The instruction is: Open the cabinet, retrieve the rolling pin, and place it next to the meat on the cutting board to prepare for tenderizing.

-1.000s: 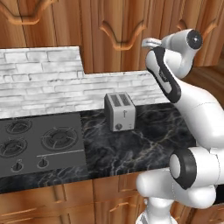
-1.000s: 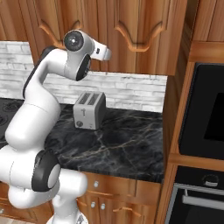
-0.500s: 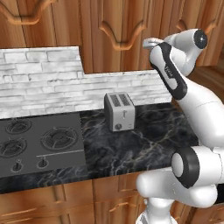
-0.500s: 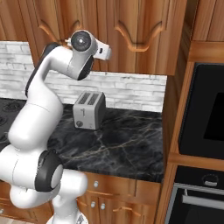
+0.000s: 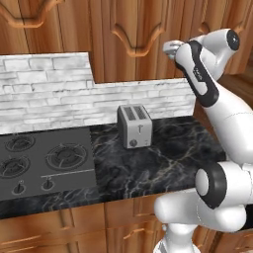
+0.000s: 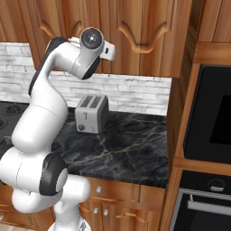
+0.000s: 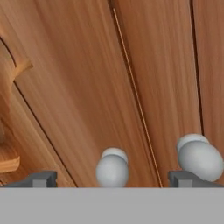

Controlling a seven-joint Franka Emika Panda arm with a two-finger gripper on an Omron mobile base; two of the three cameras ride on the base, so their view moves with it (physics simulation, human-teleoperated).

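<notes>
The cabinet (image 5: 133,39) (image 6: 140,31) of reddish-brown wood hangs over the counter with both arched doors shut. In the hand view its door seam (image 7: 135,100) runs up the middle, with two round silver knobs (image 7: 113,168) (image 7: 199,157) on either side of it. My gripper (image 7: 113,179) (image 5: 172,48) is raised close to the doors and open; the left knob lies between its spread fingertips (image 7: 41,178). In the right base view the hand (image 6: 108,49) points at the cabinet front. The rolling pin, the meat and the cutting board are out of view.
A silver toaster (image 5: 134,126) (image 6: 91,113) stands on the black marble counter (image 5: 168,158) below the hand. A gas stove (image 5: 39,158) lies to its left. A tall oven column (image 6: 212,122) closes off the right side.
The arm has stretched further up and toward the cabinet, bringing the hand nearer the doors. The toaster and the doors have not moved.
</notes>
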